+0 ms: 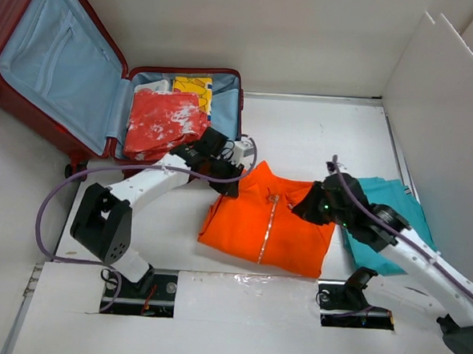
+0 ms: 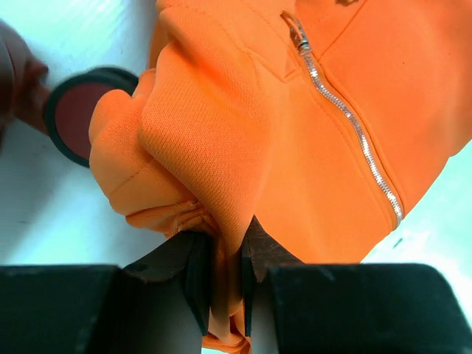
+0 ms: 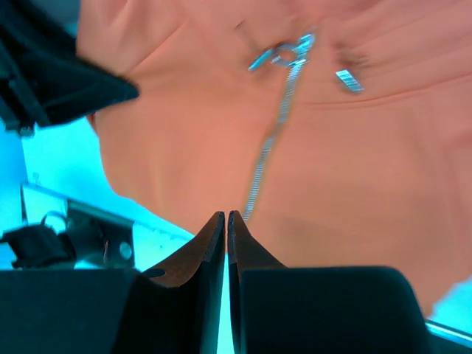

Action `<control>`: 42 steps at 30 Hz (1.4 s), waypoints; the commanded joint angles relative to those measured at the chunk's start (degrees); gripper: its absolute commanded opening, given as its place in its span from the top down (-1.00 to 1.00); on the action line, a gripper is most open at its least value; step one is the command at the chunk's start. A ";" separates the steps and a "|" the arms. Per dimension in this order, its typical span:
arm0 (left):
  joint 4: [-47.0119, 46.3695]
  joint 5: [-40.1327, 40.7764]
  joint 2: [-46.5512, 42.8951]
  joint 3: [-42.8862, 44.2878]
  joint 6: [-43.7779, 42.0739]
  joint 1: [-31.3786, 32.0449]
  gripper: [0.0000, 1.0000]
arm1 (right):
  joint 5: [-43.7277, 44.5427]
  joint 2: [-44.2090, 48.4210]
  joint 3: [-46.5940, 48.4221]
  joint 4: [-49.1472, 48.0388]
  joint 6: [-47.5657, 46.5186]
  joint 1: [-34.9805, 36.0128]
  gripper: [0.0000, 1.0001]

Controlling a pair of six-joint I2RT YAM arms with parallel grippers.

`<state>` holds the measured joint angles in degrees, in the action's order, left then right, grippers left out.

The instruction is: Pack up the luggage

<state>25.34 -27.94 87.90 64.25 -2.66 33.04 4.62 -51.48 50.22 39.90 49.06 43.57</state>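
Orange jacket (image 1: 270, 219) lies between luggage (image 1: 67, 62) and teal garment (image 1: 398, 193).

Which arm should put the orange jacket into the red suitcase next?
Left. The left tool pinches a fold of the orange jacket and sits right beside the open luggage. The right tool is shut on nothing and is farther from the luggage.
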 commanded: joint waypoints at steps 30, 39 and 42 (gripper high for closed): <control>14.56 10.82 25.83 69.43 -12.46 -29.32 1.00 | 5.66 6.75 2.78 14.42 -7.92 -9.47 0.76; 14.82 1.75 26.98 67.68 -20.09 -41.73 1.00 | 5.66 6.22 2.78 14.42 -10.91 -12.02 0.76; 14.12 1.75 26.98 66.97 -20.80 -42.97 1.00 | 5.66 5.61 2.78 14.42 -11.96 -13.24 0.76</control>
<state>45.60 -28.45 120.66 130.85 -18.57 -7.25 9.26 -45.78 52.03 54.02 39.22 31.40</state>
